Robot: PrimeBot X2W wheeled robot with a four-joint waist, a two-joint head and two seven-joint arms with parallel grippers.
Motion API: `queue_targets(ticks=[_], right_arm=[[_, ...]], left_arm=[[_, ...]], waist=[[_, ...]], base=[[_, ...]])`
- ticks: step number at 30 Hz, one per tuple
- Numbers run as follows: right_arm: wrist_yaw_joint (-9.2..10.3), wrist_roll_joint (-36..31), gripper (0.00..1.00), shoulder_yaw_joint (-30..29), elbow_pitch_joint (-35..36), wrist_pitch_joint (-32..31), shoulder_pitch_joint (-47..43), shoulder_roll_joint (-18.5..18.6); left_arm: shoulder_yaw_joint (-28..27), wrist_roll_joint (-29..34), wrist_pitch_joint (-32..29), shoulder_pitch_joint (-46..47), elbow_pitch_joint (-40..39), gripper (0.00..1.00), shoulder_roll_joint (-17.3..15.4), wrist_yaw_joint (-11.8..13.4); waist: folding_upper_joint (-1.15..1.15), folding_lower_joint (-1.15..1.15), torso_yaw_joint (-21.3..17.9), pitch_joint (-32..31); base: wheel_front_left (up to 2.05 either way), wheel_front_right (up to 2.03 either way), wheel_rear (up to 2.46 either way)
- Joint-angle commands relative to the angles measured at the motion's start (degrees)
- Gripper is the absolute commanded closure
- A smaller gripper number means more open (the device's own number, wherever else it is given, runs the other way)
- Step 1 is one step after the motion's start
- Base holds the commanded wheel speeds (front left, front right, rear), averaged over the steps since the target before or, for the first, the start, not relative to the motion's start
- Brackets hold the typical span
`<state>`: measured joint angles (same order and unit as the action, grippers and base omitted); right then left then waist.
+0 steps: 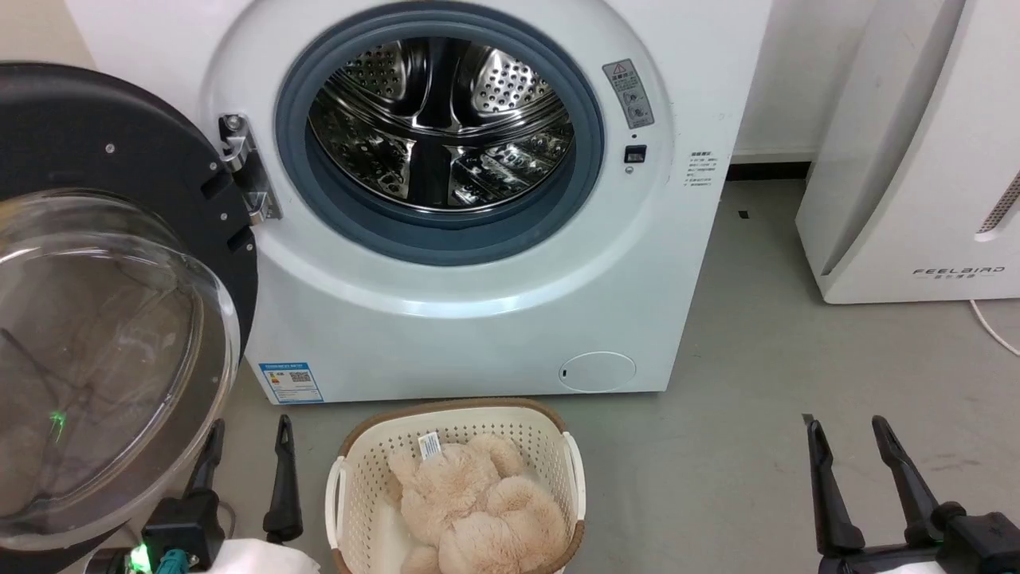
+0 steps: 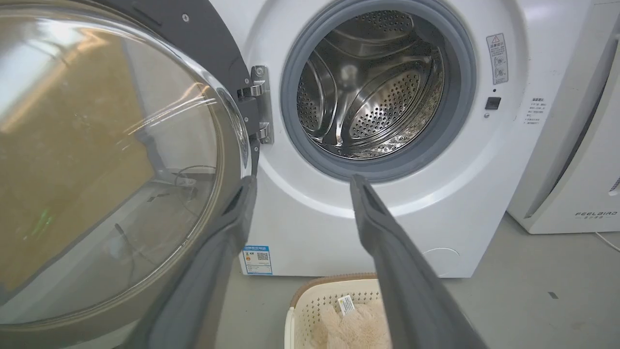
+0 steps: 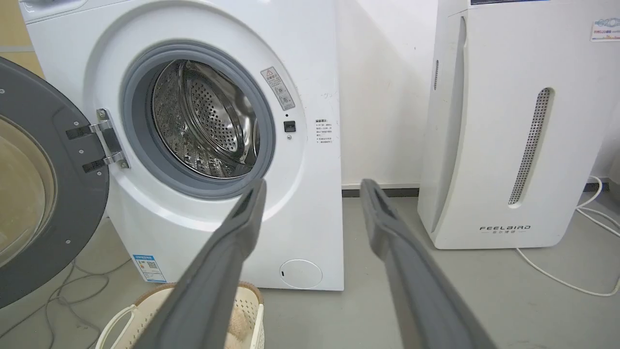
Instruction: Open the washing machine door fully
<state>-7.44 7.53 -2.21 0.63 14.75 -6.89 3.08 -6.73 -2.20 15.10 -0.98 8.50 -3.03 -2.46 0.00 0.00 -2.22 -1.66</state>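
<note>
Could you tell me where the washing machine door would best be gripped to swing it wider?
Probably the flat black ring of the washing machine door, at its lower edge near the open left gripper, coming from below. The glass bowl bulges smooth and rounded, and the hinge sits on the door's right, so a hold away from it gives leverage.

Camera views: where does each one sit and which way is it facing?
Head view: high, looking forward and down at the washing machine; left gripper and right gripper at the bottom.
Left wrist view: beside the washing machine door, facing the drum between its own fingers.
Right wrist view: off to the right, facing the machine obliquely past its own fingers.
Both wrist views share the hinge.
</note>
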Motion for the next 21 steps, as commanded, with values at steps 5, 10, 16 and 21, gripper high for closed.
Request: queue_targets(ticks=[5, 10, 16, 21], right_arm=[[0.0, -0.02, 1.0, -0.02, -0.04, -0.08, 0.11, 0.01], [0.0, -0.32, 1.0, 0.07, -0.06, -0.67, 0.39, 0.0], [0.0, -0.62, 1.0, 0.16, -0.08, -1.26, 0.66, -0.01], [-0.01, -0.92, 1.0, 0.25, -0.11, -1.85, 0.93, -0.02]], left_arm=[[0.2, 0.06, -0.06, -0.22, 0.14, 1.0, 0.03, 0.28], [0.46, 0.15, -0.66, -0.17, -0.21, 1.0, 0.04, 0.37], [0.73, 0.24, -1.27, -0.12, -0.55, 1.0, 0.04, 0.46], [0.99, 0.32, -1.87, -0.07, -0.9, 1.0, 0.05, 0.55]], waist=[[0.0, 0.0, -0.12, -0.07], [0.0, 0.0, -0.03, 0.0], [0.0, 0.0, 0.07, 0.07], [0.0, 0.0, 0.16, 0.14]], base=[[0.0, 0.0, 0.0], [0.0, 0.0, 0.0], [0.0, 0.0, 0.0], [0.0, 0.0, 0.0]])
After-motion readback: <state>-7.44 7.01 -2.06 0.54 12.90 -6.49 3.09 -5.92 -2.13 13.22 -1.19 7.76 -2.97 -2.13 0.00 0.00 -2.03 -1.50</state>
